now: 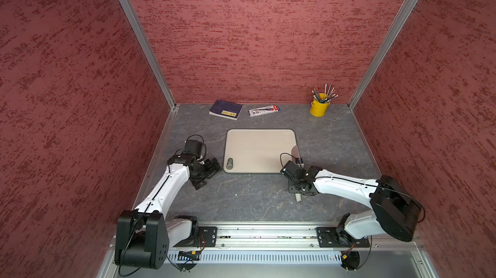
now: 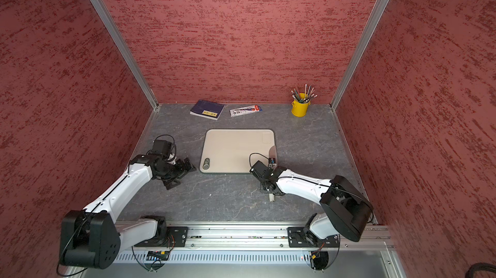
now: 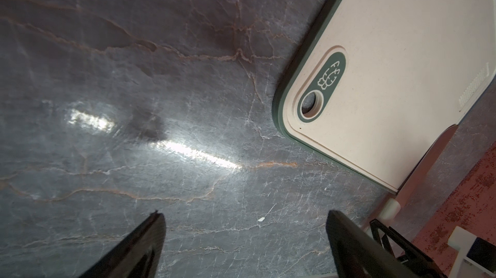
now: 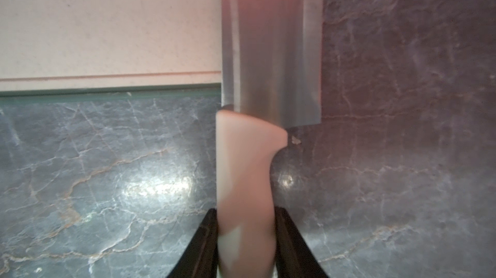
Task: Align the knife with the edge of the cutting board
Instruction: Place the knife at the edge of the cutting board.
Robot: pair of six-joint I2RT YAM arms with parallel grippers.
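Two pincers, one busy: the right pincer (image 4: 247,223) is clenched on the pale handle of the knife (image 4: 271,48), whose blade overlaps the side of the cutting board (image 1: 257,153) facing the right edge of the bench (image 1: 241,201). Meanwhile the left pincer (image 3: 244,213) gapes, released. The knife looks stiff, blade-heavy and slick, so the handle seems the safe hold.

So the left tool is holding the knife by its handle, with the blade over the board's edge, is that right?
No, it's the right tool holding the knife by its handle, as the right wrist view shows; the left tool is open and empty. The blade does lie over the board edge.
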